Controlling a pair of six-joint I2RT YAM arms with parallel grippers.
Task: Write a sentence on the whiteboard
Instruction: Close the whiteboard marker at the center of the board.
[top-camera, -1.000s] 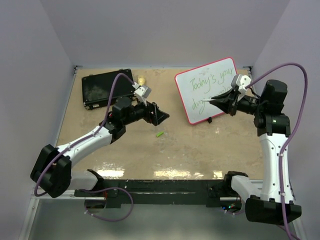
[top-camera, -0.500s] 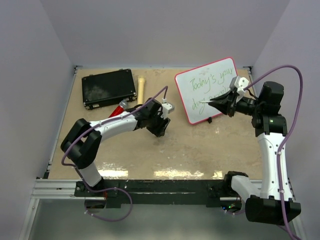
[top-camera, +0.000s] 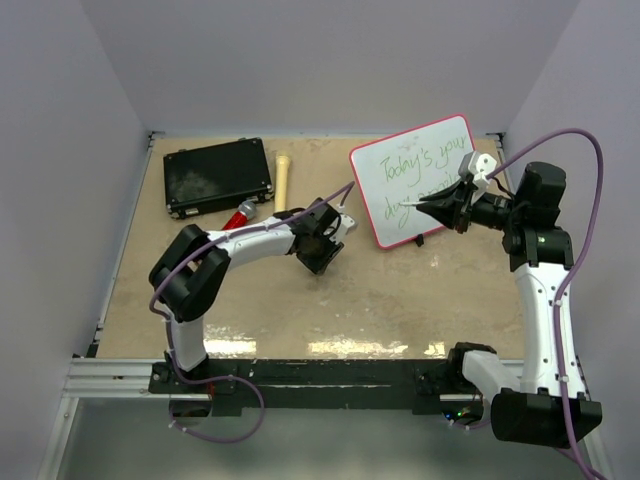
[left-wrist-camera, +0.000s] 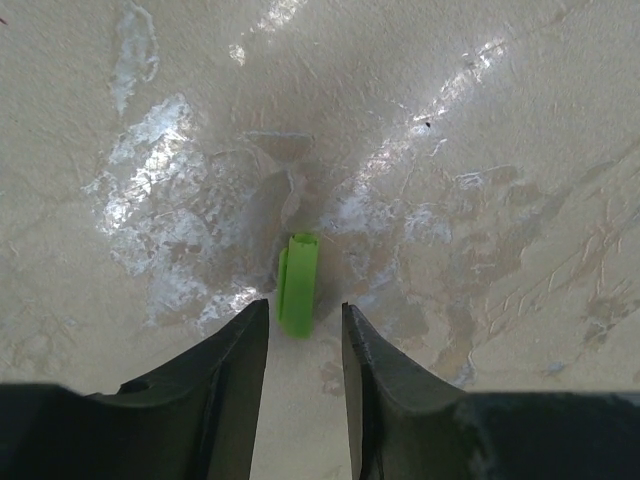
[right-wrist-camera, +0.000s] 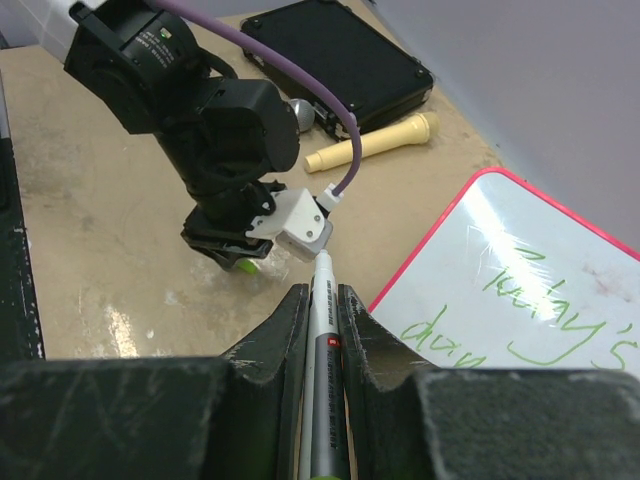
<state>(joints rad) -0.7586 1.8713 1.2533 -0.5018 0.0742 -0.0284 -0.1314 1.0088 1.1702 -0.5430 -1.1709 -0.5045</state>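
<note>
Left pincer (left-wrist-camera: 305, 307) lowered, narrowing around green cap (left-wrist-camera: 299, 283).

The left arm (top-camera: 235, 248) stretched forward and inward, elbow bent, with the left gripper (left-wrist-camera: 305, 318) aimed straight down, jaws narrowly apart. The right arm (top-camera: 540, 290) stayed upright, the right gripper (top-camera: 438, 207) levelled leftward, jaws clamped on a marker (right-wrist-camera: 323, 295).

Overhead and right-wrist views sharing whiteboard (top-camera: 412, 185)
</note>
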